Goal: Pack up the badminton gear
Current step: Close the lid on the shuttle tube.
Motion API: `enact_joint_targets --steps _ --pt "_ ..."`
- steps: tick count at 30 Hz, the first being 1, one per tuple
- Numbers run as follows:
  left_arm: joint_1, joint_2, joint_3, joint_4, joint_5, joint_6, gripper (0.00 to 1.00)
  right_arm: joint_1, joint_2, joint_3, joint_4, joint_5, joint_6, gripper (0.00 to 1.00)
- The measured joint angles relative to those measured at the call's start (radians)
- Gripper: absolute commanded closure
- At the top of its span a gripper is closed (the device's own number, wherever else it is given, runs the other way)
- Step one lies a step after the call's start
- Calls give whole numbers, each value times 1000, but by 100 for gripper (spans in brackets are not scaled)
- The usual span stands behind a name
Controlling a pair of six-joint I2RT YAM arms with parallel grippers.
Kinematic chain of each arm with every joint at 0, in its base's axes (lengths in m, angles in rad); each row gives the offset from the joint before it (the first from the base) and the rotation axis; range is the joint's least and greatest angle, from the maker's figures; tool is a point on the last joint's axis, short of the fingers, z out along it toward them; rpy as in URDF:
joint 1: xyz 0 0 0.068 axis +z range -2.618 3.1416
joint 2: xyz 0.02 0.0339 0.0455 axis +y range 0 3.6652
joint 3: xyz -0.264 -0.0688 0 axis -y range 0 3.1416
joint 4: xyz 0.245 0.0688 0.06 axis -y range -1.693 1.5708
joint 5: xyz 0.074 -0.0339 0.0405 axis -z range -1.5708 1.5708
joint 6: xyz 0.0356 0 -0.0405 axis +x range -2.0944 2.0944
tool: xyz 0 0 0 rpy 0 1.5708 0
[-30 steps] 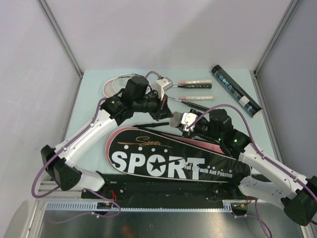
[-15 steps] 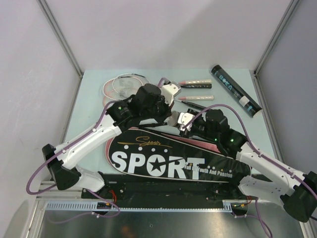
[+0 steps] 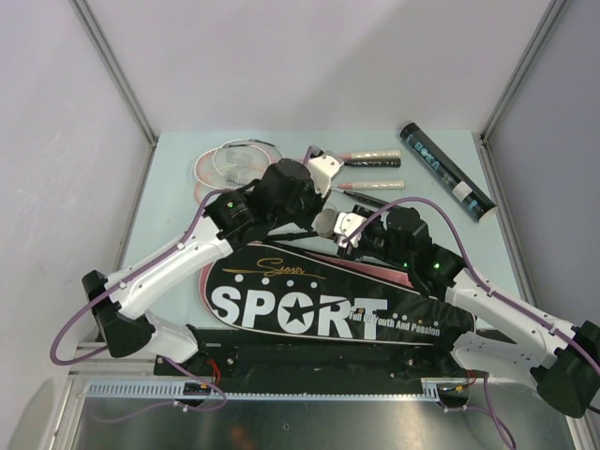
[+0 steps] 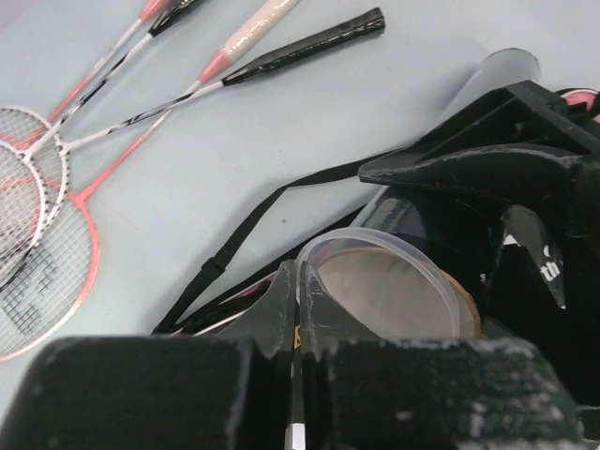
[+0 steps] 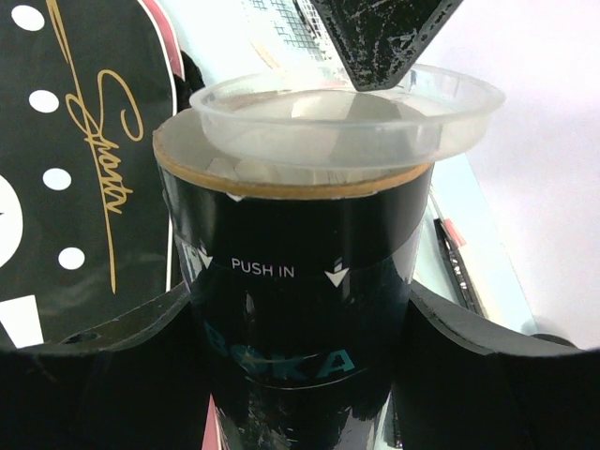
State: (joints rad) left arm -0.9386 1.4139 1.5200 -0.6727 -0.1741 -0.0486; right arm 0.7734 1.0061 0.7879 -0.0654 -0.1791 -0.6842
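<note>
Rackets (image 3: 228,165) far left at the back of the table (image 3: 167,202): thin pink-and-white frames, heads overlapping, shafts running right to pale and black handles. In front, black bag (image 3: 309,305) lying flat along the near edge, white "SPORT" across it, pink trim on the back edge, thin black strap trailing onto the table. Left claw (image 4: 298,298) above the bag's back edge, pinched fully shut on the rim of a clear round lid (image 4: 380,281). Lid lying across the mouth of the tube (image 5: 300,281), slightly off-centre; hard to say whether pressed in or merely resting. Tube dark, with a brown cardboard rim, white "PUSH IN" between arrows, teal letters lower down. Right claw (image 5: 302,375) clamped round the tube at the level of the teal letters, one finger on each side, jaws held wide by its girth. Second tube (image 3: 448,173) far right, lying flat on the table, well apart, dark with teal print and a white patch near one end.
</note>
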Motion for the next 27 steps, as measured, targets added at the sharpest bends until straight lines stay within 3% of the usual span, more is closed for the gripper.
enact_joint_targets --steps 9,27 --pt "9 -5 -8 10 81 23 100 -1 0 0 -5 15 2 92" --pt "-48 -23 -47 30 -21 156 100 -5 0 0 -2 -6 0 92"
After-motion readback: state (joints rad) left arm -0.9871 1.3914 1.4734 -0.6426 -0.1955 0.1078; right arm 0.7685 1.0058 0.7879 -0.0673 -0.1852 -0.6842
